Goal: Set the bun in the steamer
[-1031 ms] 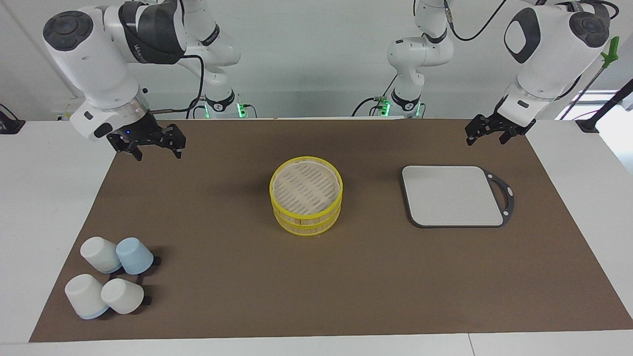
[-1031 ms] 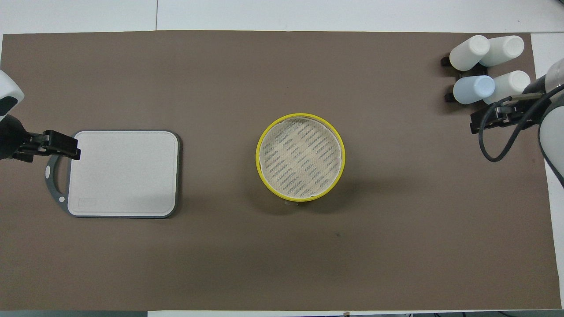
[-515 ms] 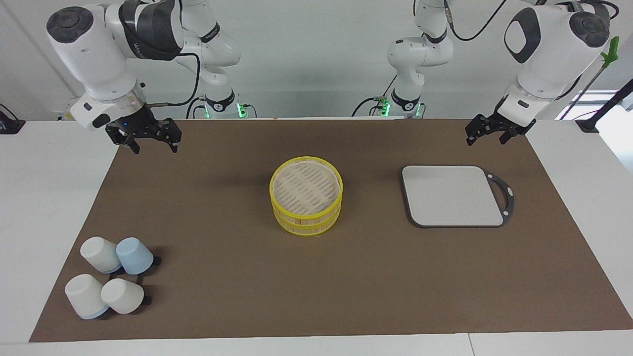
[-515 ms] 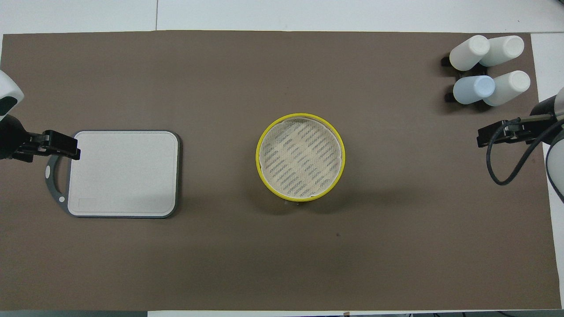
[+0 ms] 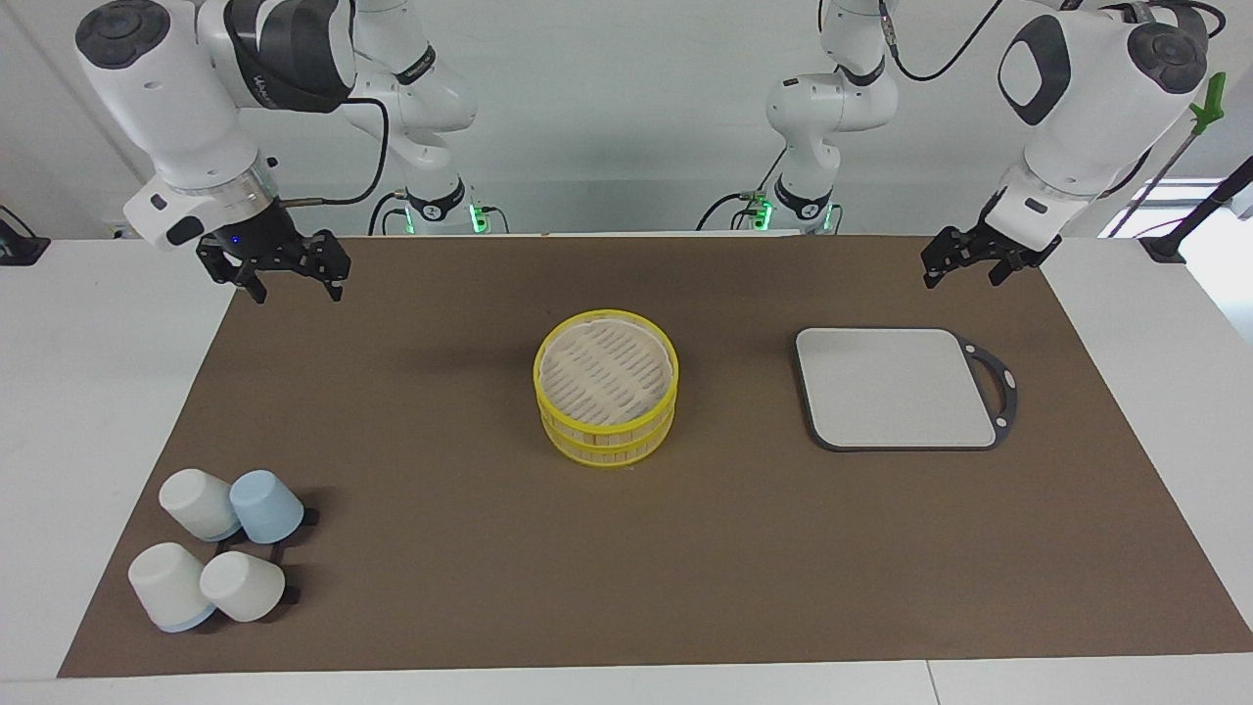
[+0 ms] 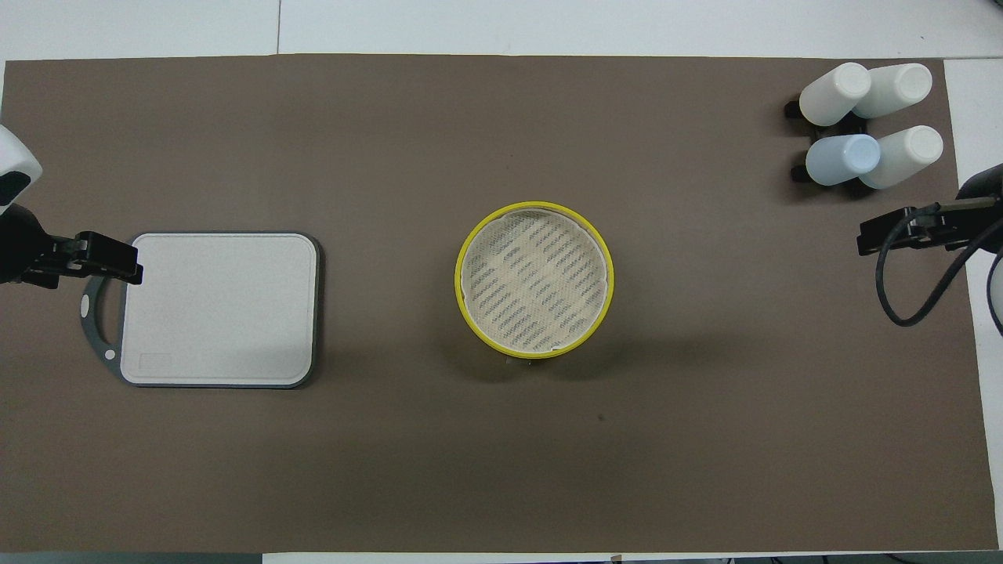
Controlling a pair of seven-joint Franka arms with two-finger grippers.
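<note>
The steamer (image 5: 607, 387) stands at the middle of the brown mat, two yellow-rimmed tiers stacked. From above the steamer (image 6: 534, 280) shows a pale slatted surface with nothing on it. No bun shows in either view. My right gripper (image 5: 297, 282) is open and empty, up in the air over the mat's edge at the right arm's end; it also shows in the overhead view (image 6: 893, 233). My left gripper (image 5: 961, 271) is open and empty, waiting in the air over the mat just beside the grey tray's handle; it also shows in the overhead view (image 6: 110, 262).
A flat grey square tray (image 5: 896, 387) with a dark handle lies toward the left arm's end and shows bare from above (image 6: 219, 309). Several upturned white and pale blue cups (image 5: 220, 548) stand at the right arm's end, farther from the robots (image 6: 866, 125).
My right gripper has drawn back toward the robots and the mat's edge at its own end. The left arm, steamer, tray and cups have not moved.
</note>
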